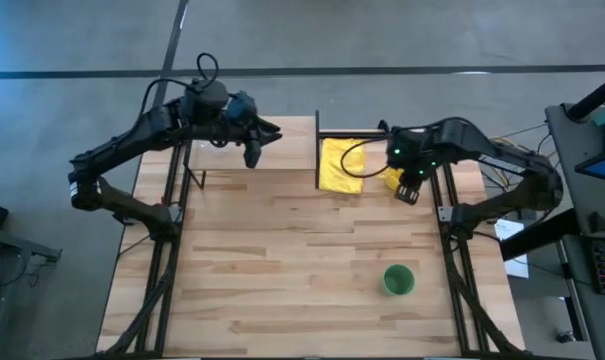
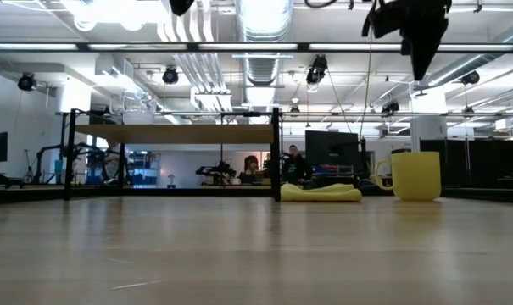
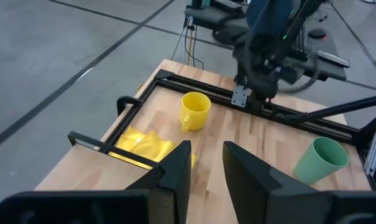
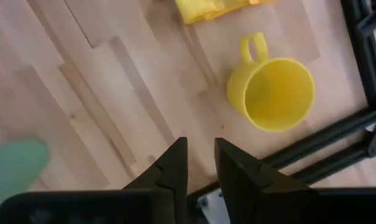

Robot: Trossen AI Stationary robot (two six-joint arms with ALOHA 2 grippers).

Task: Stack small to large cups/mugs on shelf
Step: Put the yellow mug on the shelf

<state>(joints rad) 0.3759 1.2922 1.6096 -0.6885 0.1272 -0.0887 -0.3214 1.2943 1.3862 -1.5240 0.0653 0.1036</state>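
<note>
Standing upright on the tabletop (image 1: 282, 260), yellow mug (image 4: 271, 92) (handle toward the yellow cloth (image 1: 339, 166)) shows a bare interior; green cup (image 1: 398, 280) stands upright well apart, near the table's front right, contents not visible; shelf (image 2: 175, 134) at back left; no legible writing anywhere; right gripper (image 4: 200, 163) above the mug, fingers slightly parted, holding nothing; left gripper (image 3: 205, 168) raised near the shelf, fingers parted, likewise unladen.

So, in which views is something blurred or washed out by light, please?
Right wrist view: the green cup at the edge is a soft blur, while the yellow mug is sharp. Low view: ceiling lights glare white, and the near tabletop is out of focus. High view: evenly lit, soft shadows.
</note>
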